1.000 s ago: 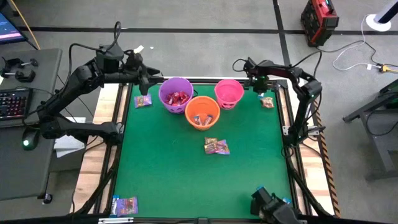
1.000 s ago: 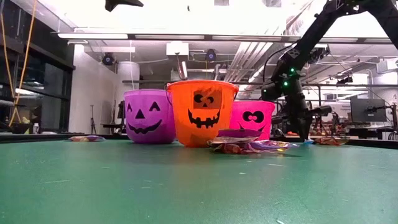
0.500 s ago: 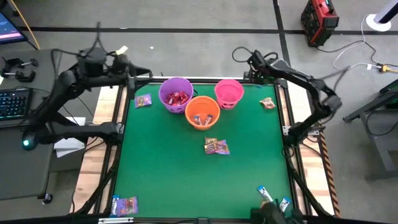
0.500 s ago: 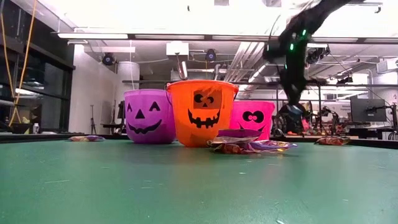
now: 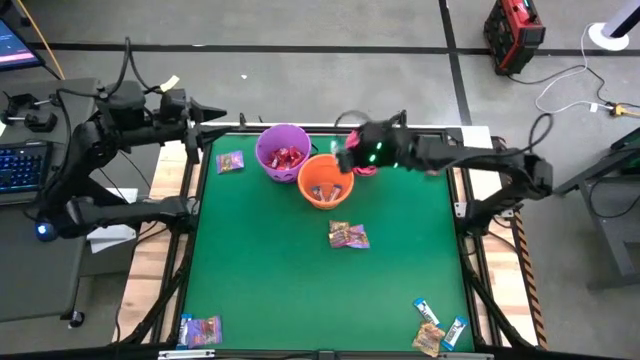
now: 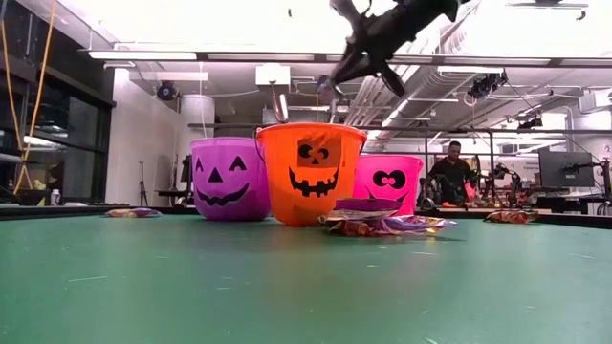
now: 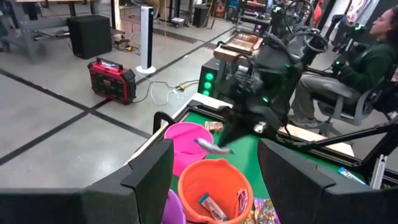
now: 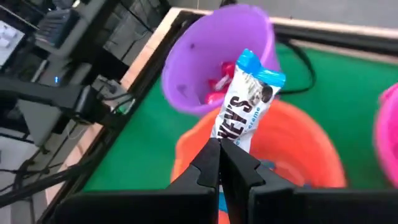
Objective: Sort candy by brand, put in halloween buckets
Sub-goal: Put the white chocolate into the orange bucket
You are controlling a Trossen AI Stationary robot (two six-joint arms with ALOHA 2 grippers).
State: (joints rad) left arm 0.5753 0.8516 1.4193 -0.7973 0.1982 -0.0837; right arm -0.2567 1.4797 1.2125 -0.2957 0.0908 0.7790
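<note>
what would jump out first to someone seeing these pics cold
The three halloween buckets at the table's far edge: purple, orange and pink, each with a jack-o'-lantern face. Above the orange one, the right gripper is shut on a blue-and-white candy bar. The left gripper waits open beyond the table's far-left corner.

Robotics lab or workshop: green-topped bench [image 5: 300, 290], concrete floor with taped lines [image 5: 300, 45], red power unit [image 5: 513, 33], keyboard desk [image 5: 22, 160] off the bench's left edge, seated person [image 7: 364, 62], exposed ceiling ducts [image 6: 402, 91].
</note>
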